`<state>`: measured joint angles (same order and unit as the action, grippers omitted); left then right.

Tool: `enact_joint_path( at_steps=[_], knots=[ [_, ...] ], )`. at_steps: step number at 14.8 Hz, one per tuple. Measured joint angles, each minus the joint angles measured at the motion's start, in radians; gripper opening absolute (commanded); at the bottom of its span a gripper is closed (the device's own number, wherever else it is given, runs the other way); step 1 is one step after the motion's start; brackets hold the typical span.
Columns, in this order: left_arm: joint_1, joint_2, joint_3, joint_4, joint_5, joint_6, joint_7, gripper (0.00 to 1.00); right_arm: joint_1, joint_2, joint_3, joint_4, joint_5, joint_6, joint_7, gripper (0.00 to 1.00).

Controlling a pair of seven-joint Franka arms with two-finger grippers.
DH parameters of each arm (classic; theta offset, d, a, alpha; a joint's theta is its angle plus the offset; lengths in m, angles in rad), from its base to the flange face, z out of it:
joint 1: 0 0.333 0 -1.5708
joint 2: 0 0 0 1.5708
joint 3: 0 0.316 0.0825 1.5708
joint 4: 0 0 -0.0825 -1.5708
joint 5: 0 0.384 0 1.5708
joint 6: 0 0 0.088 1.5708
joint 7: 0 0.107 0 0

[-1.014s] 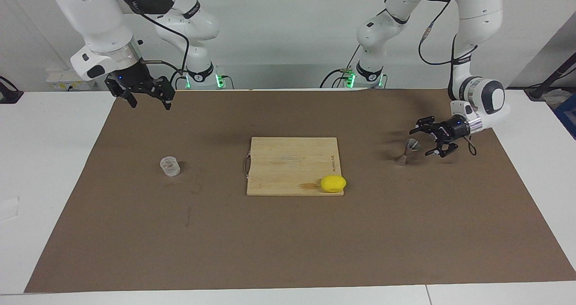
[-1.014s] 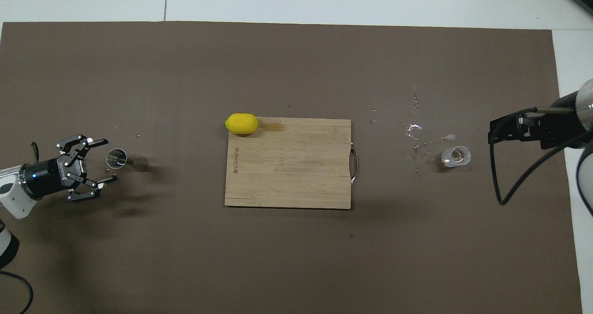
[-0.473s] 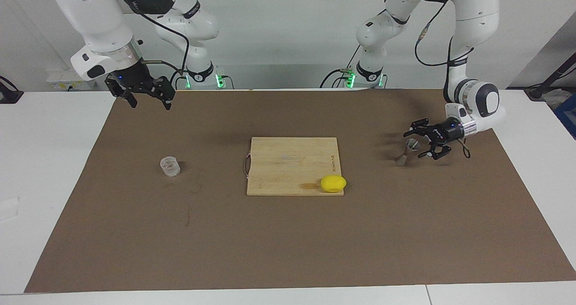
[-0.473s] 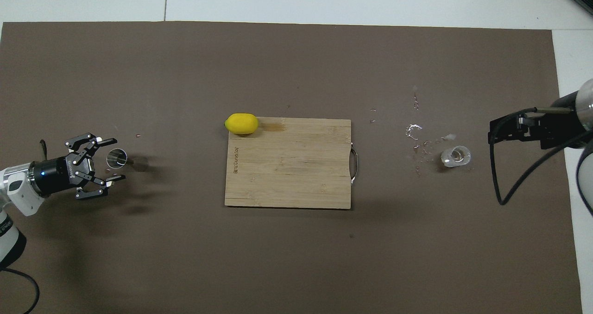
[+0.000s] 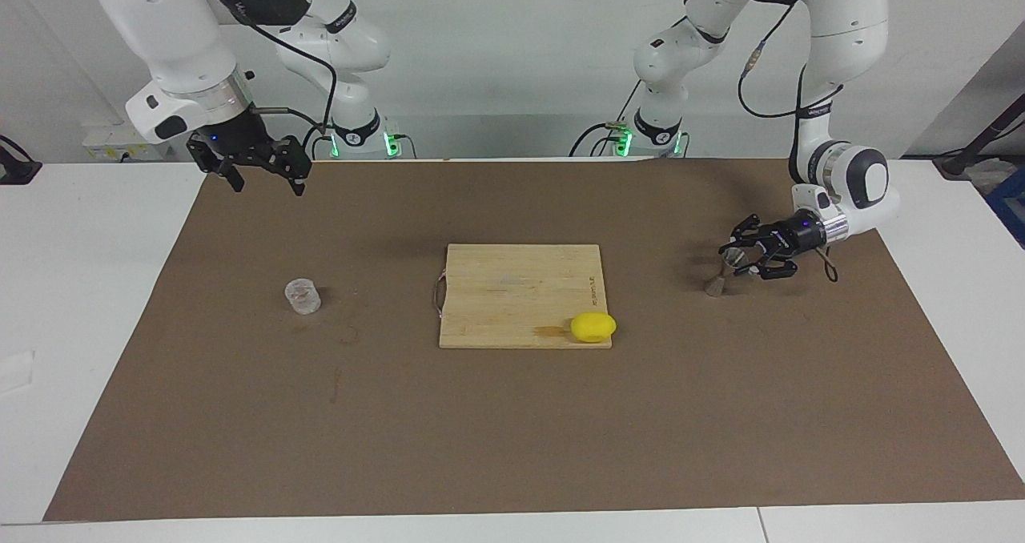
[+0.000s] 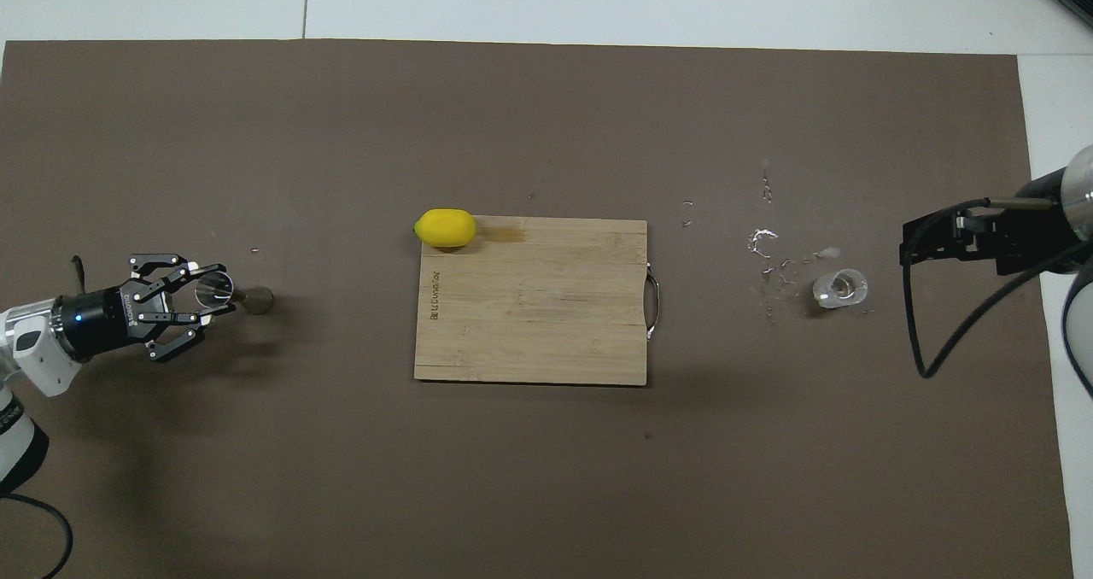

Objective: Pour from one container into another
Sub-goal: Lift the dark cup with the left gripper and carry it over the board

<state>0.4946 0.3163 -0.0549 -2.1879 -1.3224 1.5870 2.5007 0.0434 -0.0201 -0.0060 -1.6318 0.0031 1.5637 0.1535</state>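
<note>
Gripping the jigger (image 5: 723,271) (upper cone), left gripper (image 5: 737,258) jaws clamped, right gripper (image 5: 264,176) waiting, jaws wide, clear cup (image 5: 303,296) untouched.

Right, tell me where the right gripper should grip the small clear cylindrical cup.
Grip the small clear cylindrical cup across its straight side wall, coming level from the right arm's end of the table. It stands upright with its mouth open, so a sideways hold leaves the rim free for pouring.
</note>
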Motion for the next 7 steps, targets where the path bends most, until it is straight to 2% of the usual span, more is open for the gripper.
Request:
enact_joint_path(
  at_steps=[4,7],
  knots=[
    [-0.011,0.000,-0.003,0.031,-0.016,-0.011,-0.023,0.33,0.000,0.000,0.000,0.000,0.000,0.000,0.000,1.00],
    [-0.061,-0.009,-0.011,0.056,-0.033,-0.017,-0.077,0.33,0.000,0.000,0.000,0.000,0.000,0.000,0.000,1.00]
  ],
)
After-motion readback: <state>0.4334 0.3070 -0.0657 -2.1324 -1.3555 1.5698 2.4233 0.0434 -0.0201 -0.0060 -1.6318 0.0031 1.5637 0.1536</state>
